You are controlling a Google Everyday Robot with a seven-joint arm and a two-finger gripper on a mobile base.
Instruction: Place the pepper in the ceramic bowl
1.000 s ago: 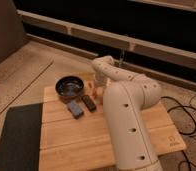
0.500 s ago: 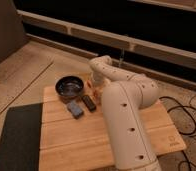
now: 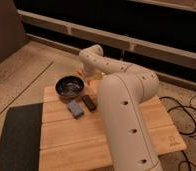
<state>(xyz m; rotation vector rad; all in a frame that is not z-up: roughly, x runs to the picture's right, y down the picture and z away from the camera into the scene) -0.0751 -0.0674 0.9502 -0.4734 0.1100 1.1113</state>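
The ceramic bowl (image 3: 69, 86) is dark and round with a glossy bluish inside, and stands at the far left of the wooden table (image 3: 111, 140). My white arm (image 3: 123, 100) rises from the front and bends down behind the bowl's right side. The gripper (image 3: 87, 76) hangs low at the table's far edge, just right of the bowl, mostly hidden by the wrist. A small orange-red bit that looks like the pepper (image 3: 80, 73) shows at the gripper, close to the bowl's far right rim. I cannot tell whether it is held.
A blue rectangular block (image 3: 75, 108) and a small black oblong object (image 3: 89, 102) lie on the table in front of the bowl. A dark mat (image 3: 18, 137) lies left of the table. Cables (image 3: 188, 117) run on the floor at the right.
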